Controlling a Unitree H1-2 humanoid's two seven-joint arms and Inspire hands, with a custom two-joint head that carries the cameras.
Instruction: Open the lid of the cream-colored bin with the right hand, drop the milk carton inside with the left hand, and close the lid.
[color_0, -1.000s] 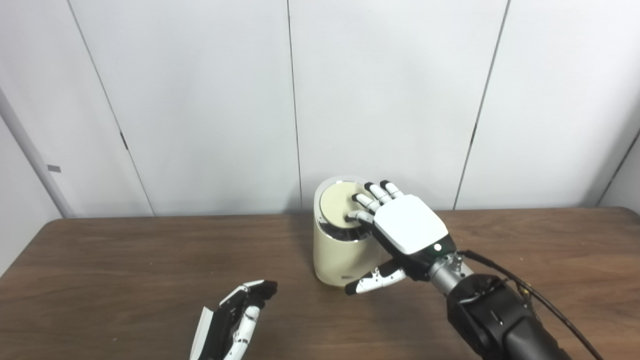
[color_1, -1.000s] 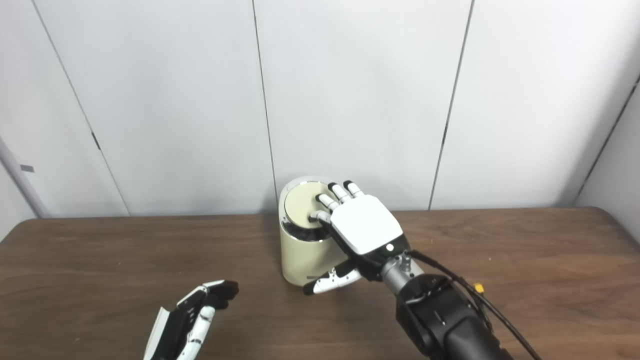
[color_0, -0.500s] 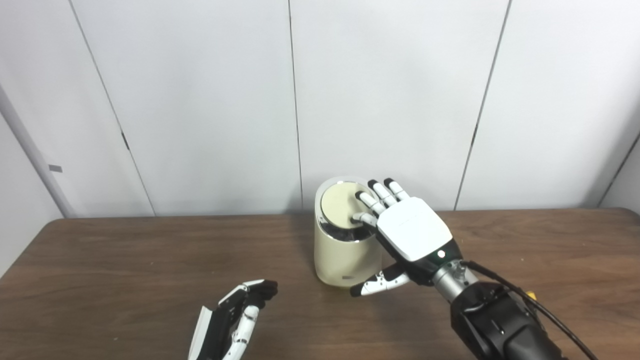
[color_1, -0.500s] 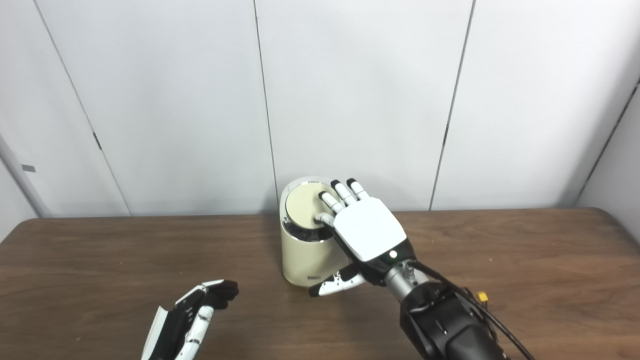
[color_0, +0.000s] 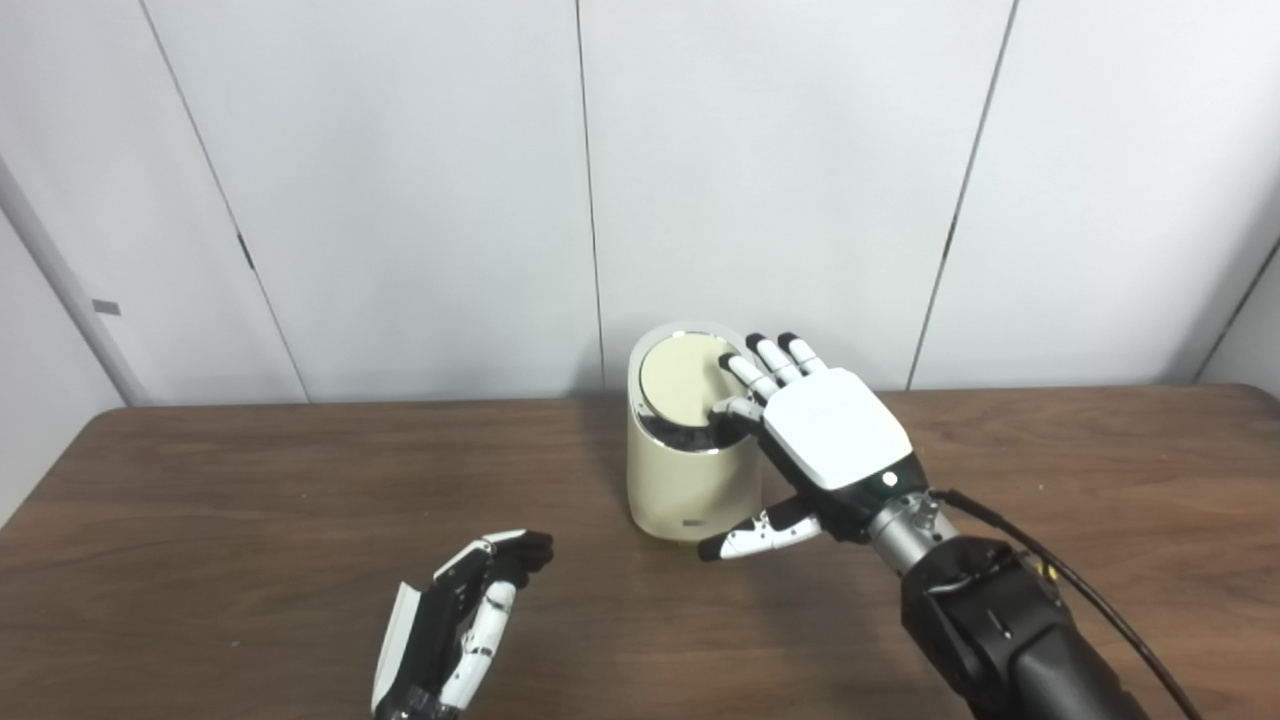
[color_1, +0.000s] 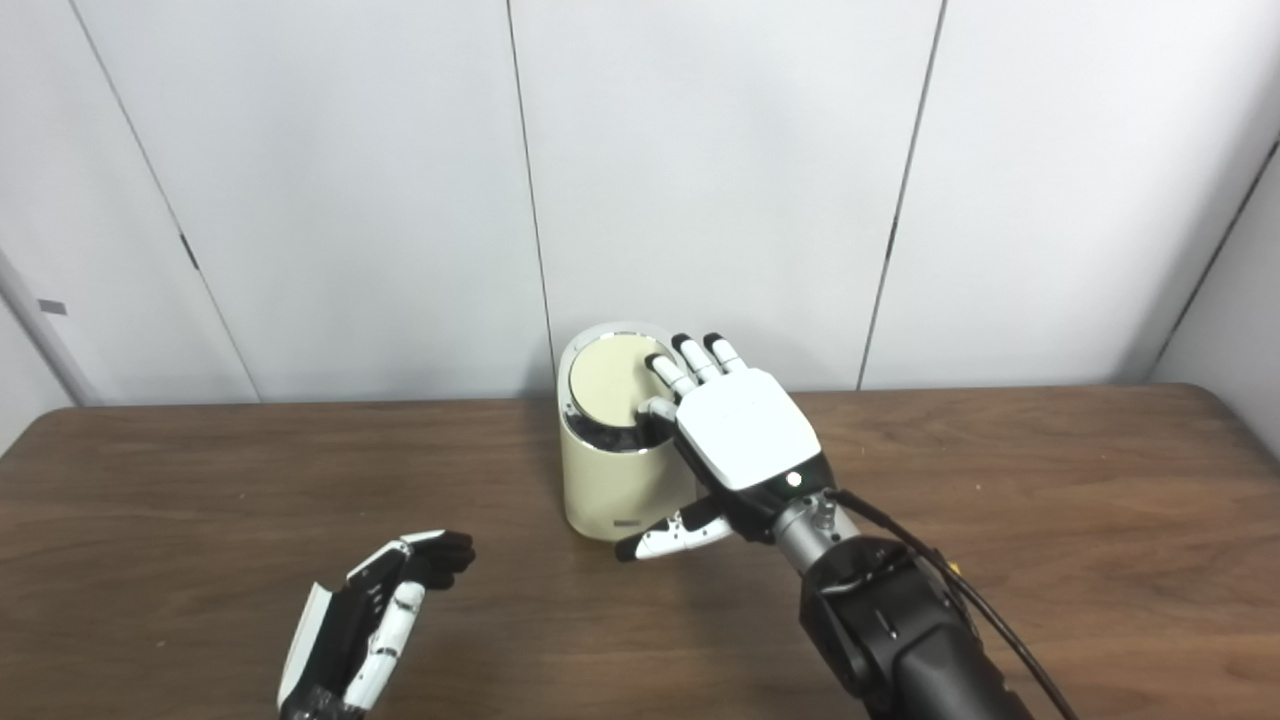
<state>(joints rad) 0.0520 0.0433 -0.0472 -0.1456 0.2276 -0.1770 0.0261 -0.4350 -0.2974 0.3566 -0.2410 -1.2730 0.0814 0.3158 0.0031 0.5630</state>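
The cream-colored bin (color_0: 668, 490) stands at the middle of the table, near the wall. Its round lid (color_0: 678, 375) is tilted, and a dark glossy band runs along the lid's front edge. My right hand (color_0: 830, 430) lies open over the bin's right side, fingertips on the lid's right part and thumb hanging in front of the bin. My left hand (color_0: 460, 620) rests low at the front left, fingers loosely curved, holding nothing. No milk carton is in view.
The brown wooden table (color_0: 200, 520) runs across the whole picture. White wall panels (color_0: 400, 200) stand right behind the bin. A black cable (color_0: 1090, 600) runs along my right forearm.
The whole picture has shifted, so the camera moved. My right hand has slid slightly toward the lid's right edge. The left hand has stayed put.
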